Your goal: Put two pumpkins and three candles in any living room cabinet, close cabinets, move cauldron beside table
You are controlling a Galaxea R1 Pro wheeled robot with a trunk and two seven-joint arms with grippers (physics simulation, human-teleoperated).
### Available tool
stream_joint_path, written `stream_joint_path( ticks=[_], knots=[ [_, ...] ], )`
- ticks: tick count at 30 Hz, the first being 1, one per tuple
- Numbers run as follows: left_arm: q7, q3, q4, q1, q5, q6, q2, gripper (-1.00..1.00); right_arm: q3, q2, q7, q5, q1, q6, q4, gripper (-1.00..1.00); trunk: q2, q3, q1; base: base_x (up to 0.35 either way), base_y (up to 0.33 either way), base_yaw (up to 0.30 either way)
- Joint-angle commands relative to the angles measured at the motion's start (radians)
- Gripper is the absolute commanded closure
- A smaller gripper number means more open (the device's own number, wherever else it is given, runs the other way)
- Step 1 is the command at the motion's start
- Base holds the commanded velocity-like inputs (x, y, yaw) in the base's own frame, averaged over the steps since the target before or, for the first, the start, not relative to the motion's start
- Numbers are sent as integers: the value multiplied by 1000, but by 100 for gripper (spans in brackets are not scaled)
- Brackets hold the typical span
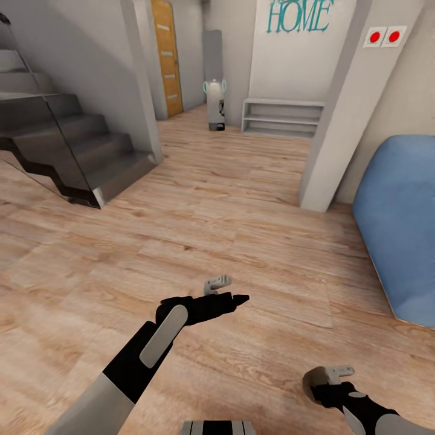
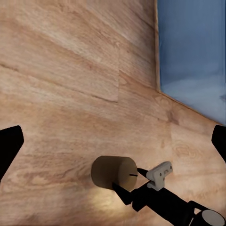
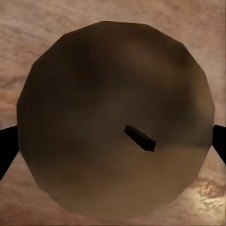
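Right end effector (image 1: 323,382) grips a candle (image 3: 115,122) above wooden floor (image 1: 241,217).

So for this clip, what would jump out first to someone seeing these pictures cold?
First, the candle, a brown cylinder looming large in the right wrist view, held in the right gripper above the wood floor. In the head view, the blue beanbag-like seat swells in at the right edge, and the teal HOME lettering marks the far wall beside the dark staircase at left. The left gripper reaches forward, holding nothing.
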Motion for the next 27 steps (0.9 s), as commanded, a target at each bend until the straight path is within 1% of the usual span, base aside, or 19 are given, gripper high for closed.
stream_joint_path(
  ticks=[1,8,17,27],
  knots=[
    [0,0,0,0,0,0,0,-100,1,2,3,0,0,0,0,100,0,4,0,0,0,0],
    [0,0,0,0,0,0,0,-100,1,9,22,0,-2,-2,-2,100,2,31,-4,0,0,0],
    [0,0,0,0,0,0,0,-100,1,2,9,0,2,10,8,100,4,66,-8,0,0,0],
    [0,0,0,0,1,0,0,-100,2,3,-2,2,16,4,14,100,6,104,-12,0,0,0]
  ],
)
